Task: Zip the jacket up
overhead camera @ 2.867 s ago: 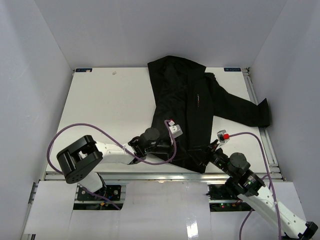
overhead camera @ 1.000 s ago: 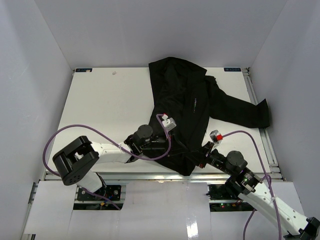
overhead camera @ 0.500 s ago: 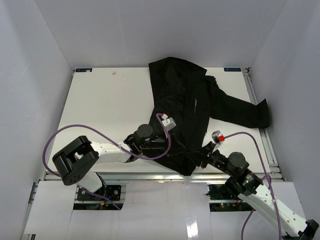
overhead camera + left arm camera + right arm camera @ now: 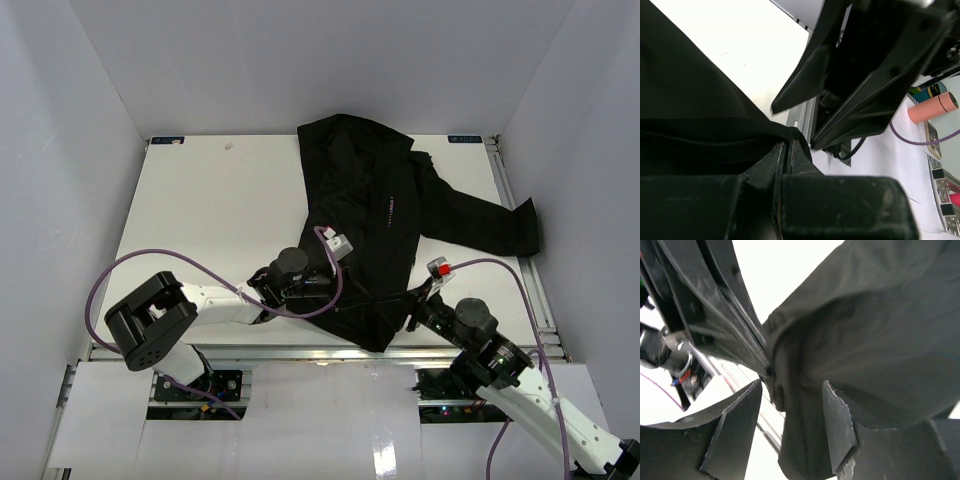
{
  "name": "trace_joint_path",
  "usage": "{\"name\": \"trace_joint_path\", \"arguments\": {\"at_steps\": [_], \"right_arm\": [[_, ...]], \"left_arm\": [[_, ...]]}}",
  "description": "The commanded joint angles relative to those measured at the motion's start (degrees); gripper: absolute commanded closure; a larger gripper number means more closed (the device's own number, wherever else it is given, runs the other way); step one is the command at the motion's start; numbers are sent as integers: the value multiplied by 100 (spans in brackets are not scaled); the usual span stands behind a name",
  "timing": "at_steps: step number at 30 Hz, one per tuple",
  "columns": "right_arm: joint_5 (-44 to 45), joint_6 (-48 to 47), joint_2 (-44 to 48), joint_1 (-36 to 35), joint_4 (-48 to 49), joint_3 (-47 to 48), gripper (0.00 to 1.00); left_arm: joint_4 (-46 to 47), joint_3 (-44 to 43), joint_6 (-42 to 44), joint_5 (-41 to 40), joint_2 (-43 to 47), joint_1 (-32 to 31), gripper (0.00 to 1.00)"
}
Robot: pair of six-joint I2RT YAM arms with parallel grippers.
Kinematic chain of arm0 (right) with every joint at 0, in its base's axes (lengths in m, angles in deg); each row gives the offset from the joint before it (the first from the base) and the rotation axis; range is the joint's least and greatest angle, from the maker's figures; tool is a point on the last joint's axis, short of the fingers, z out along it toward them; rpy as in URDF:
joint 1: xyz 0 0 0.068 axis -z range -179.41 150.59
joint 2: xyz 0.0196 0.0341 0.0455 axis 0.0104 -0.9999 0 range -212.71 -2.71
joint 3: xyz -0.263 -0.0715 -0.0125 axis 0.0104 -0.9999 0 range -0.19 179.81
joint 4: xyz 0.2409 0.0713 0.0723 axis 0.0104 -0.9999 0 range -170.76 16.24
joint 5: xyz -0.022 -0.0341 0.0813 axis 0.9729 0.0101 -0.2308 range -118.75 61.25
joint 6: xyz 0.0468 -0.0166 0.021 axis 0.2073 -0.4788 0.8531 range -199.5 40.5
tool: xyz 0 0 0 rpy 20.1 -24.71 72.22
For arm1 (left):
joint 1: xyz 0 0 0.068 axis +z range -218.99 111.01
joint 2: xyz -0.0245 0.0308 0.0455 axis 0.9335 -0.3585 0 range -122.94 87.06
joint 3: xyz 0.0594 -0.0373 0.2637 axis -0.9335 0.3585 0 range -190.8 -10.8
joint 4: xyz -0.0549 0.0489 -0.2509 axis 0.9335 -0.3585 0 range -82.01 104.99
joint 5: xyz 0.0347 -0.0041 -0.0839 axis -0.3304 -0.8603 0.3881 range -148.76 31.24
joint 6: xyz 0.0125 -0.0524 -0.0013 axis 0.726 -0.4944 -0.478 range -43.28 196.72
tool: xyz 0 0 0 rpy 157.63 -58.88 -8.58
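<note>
**Jacket hem: gripper status at the near table edge**

Top view: the jacket (image 4: 370,200) lies on the white table (image 4: 220,210). It runs from the far edge, right of centre, down to the near edge, and 1 sleeve stretches toward the right side. The fabric is black, slightly shiny and creased. The left gripper (image 4: 345,293) and the right gripper (image 4: 412,306) meet at the near hem, close together. Finger state is not readable from this view.

Left wrist view: the 2 fingers of the left gripper are pressed together, pinching the hem edge of the jacket. A line of zipper teeth (image 4: 700,142) runs along the fabric just beside the pinch. The right gripper fills the upper right, just beyond the hem. Off the table, a pink cylinder (image 4: 933,106) and a purple cable (image 4: 910,141) are visible.

Right wrist view: the 2 fingers of the right gripper are spread, with a rounded fold of jacket fabric between them. Pad contact with the fold cannot be determined. The left gripper sits at the edge of the fold, just ahead
</note>
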State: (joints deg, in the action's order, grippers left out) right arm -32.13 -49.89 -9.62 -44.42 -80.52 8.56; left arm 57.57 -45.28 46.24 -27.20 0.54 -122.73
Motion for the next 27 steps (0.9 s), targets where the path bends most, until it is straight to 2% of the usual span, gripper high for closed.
{"name": "trace_joint_path", "arguments": {"at_steps": [1, 5, 11, 17, 27], "right_arm": [[646, 4, -8, -2, -421, 771, 41], [417, -52, -47, -7, -425, 935, 42], [-561, -7, 27, -4, 145, 614, 52], [-694, 78, -67, 0, 482, 411, 56], [-624, 263, -404, 0, 933, 94, 54]], "left_arm": [[-180, -211, 39, -232, 203, 30, 100], [-301, -261, -9, -274, 136, 46, 100], [-496, -311, -198, -110, 279, 138, 100], [-484, -251, -263, 15, 444, 178, 100], [-176, -185, -475, 309, 329, 188, 100]]}}
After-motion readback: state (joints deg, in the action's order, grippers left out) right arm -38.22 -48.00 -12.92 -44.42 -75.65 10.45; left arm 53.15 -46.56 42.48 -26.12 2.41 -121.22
